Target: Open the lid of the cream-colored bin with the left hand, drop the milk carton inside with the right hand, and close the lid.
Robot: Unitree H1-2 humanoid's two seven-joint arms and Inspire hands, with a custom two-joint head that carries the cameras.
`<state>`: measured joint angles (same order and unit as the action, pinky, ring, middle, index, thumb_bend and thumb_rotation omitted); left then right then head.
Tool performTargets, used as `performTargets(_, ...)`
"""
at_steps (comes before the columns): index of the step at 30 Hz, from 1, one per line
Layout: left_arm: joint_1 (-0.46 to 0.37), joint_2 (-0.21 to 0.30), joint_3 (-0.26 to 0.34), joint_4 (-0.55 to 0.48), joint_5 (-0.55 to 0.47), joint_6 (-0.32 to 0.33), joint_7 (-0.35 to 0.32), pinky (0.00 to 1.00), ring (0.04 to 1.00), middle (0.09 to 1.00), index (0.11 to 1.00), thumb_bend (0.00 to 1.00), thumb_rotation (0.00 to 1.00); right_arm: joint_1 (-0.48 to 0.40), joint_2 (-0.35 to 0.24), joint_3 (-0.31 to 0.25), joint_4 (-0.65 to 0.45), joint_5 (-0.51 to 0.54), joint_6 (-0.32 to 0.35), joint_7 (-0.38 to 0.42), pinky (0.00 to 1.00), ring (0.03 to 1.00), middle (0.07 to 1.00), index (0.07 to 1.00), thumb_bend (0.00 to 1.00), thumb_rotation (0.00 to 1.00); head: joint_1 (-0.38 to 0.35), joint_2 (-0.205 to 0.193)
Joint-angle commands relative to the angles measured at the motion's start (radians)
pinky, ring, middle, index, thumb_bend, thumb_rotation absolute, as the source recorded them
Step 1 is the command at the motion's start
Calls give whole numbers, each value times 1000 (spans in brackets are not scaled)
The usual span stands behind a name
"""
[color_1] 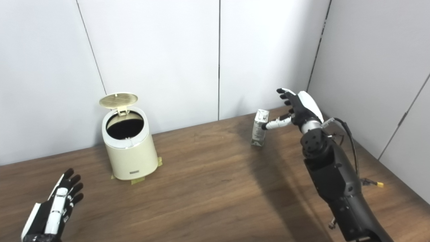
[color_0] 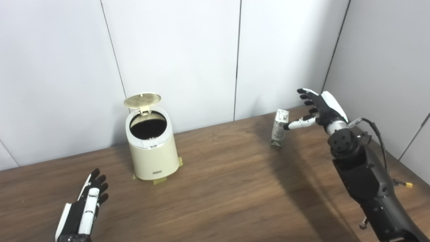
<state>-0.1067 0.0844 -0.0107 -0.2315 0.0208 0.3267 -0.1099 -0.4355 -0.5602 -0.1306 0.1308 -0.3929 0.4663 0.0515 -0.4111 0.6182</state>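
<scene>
Milk carton (color_0: 279, 128) upright, right hand (color_0: 319, 106) fingers (color_0: 299, 123) spread, thumb tip near carton side.

Left hand (color_0: 83, 208) sits low in the bottom left corner of the frame, fingers straight, a little apart and pointing up-frame, holding nothing. Over on the right side, the black right arm (color_0: 366, 178) climbs from the bottom right corner toward mid-frame. Right hand (color_0: 317, 107) is raised, fingers spread wide, thumb (color_0: 300, 123) jutting out to the left. Nothing clasped there.
</scene>
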Motion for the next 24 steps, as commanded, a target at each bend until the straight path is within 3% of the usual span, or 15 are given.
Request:
performTargets(1, -22, 3, 0, -39, 4, -12, 9, 929, 944, 958, 986, 515, 915, -62, -13, -1, 4, 8, -19, -16, 720, 842, 875, 864, 869, 105, -1, 2)
performTargets(6, -20, 4, 2, -47, 1, -6, 9, 929, 945, 957, 991, 513, 903, -97, -12, 27, 101, 11, -38, -34, 677, 799, 841, 840, 864, 103, -1, 6)
performTargets(11, -19, 2, 3, -51, 3, 3, 12, 930, 943, 956, 995, 516, 897, -110, 2, 24, 125, 48, -41, -32, 718, 802, 831, 839, 857, 121, -1, 10)
performTargets(16, -20, 4, 2, -49, 4, -8, 10, 920, 936, 955, 992, 518, 909, -128, -3, 59, 177, 45, -62, -31, 728, 796, 823, 827, 889, 153, 3, 13)
performTargets(24, -23, 3, 3, -52, -2, -6, 8, 931, 942, 958, 994, 515, 907, -130, 8, 55, 205, 80, -70, -35, 706, 804, 851, 848, 851, 101, 1, 15)
